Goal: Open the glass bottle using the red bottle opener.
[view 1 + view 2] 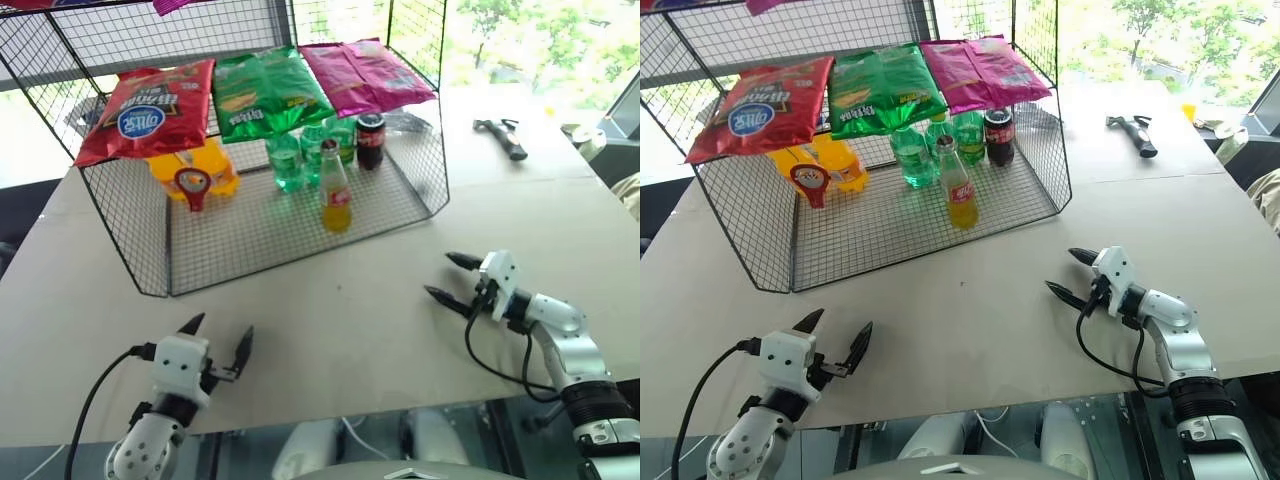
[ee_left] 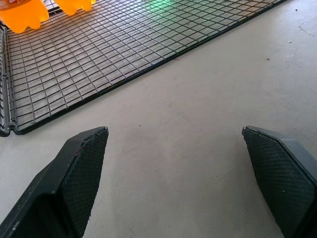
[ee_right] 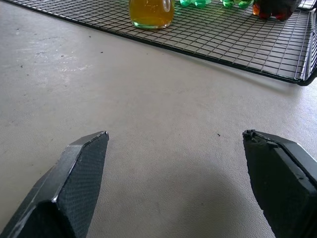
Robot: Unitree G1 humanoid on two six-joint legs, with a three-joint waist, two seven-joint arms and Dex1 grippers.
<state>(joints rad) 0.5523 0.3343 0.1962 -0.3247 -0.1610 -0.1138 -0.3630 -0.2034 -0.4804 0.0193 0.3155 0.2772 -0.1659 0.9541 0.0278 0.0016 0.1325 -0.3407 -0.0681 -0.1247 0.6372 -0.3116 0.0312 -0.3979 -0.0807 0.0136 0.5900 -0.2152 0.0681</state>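
Observation:
The glass bottle, slim with an orange-yellow drink and a red label, stands upright on the front part of the wire rack's floor; its base shows in the right wrist view. The red bottle opener hangs at the rack's left, in front of the orange bottles. My left gripper hovers open over the table near its front edge, empty. My right gripper is open and empty too, right of the rack's front, pointing toward the rack.
Chip bags in red, green and pink lie on the rack's upper shelf. Green bottles, orange bottles and a dark cola bottle stand behind. A hammer lies at the far right.

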